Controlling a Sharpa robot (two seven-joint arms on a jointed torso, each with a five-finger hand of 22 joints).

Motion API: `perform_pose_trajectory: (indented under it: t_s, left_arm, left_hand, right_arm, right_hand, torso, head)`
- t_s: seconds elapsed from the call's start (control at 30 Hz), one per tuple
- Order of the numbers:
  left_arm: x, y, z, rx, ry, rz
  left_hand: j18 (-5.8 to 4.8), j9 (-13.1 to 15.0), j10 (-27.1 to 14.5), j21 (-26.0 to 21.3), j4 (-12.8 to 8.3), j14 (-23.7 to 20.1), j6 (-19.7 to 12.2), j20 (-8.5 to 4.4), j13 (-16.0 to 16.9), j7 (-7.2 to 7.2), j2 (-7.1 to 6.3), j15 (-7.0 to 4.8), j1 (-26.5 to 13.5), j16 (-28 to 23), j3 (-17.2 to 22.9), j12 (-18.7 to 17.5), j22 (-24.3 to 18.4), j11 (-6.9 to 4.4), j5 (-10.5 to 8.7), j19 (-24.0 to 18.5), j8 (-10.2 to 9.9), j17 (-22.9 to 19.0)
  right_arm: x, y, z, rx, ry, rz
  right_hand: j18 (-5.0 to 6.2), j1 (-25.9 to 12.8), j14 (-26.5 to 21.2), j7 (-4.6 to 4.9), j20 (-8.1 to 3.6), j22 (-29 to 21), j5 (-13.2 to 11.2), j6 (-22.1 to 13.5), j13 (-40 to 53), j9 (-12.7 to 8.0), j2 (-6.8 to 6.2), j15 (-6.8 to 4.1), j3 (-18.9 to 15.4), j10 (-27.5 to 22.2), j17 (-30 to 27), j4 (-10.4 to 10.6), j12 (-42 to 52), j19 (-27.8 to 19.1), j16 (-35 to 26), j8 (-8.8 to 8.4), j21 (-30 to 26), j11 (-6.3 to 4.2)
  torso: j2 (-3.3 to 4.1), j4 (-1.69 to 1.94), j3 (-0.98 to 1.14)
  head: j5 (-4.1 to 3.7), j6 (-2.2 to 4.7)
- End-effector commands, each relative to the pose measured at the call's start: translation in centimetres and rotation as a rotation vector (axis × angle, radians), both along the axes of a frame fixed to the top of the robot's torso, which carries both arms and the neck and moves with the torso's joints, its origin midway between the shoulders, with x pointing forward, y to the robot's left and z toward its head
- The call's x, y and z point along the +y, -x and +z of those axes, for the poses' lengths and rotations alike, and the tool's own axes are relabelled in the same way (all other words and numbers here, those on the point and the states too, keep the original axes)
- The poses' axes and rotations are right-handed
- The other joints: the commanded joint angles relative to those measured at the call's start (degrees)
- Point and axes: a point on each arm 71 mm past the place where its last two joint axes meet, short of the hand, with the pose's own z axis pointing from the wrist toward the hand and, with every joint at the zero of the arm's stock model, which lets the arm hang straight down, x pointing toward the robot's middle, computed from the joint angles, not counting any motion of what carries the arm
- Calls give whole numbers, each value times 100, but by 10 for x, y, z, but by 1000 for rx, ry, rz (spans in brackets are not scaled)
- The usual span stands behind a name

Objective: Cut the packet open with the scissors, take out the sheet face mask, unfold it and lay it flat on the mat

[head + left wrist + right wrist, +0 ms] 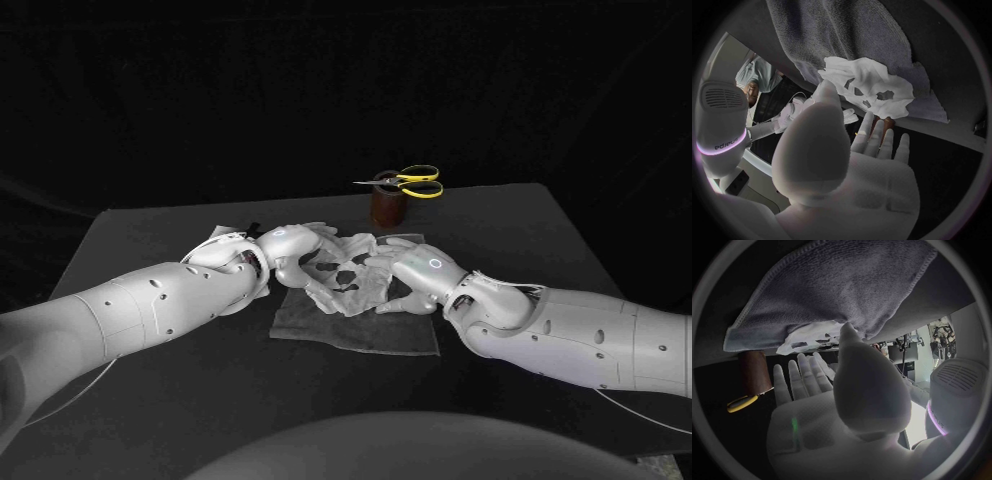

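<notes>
Mask: white sheet face mask (343,268), crumpled and only partly spread, held up above the mat between the two hands, its cut-out holes showing.
Mat: grey cloth (361,330), flat on the middle of the table.
Left hand (281,250): at the mask's left edge, fingers straight and apart, thumb and fingers holding the mask up.
Right hand (411,275): at the mask's right edge, fingers likewise spread, thumb tip on the mask, gripping nothing.
Scissors (411,182): yellow-handled, standing in a brown holder (387,207) just behind the mat.
Table (144,230): dark grey.
</notes>
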Motion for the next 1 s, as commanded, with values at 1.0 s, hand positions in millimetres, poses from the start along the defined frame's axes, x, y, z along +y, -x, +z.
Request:
perform_pose_trajectory:
  t_s: [1.0]
  left_arm:
    - [2,-7,-11,98,-125,45]
  left_hand:
    - [-11,-81,-542,-7,3,59,-715,20,-23,170,-206,126,-280,-159,-248,-25,-12,165,68,4,-200,3]
  right_arm:
    - [-9,-23,-14,107,149,-34]
  right_hand:
    - [-126,-395,-231,443,-8,-67,253,-749,-13,-243,57,129,-192,-437,-87,2,-26,-112,-2,-44,9,125]
  torso:
    - [-5,2,-3]
  head:
    - [-5,0]
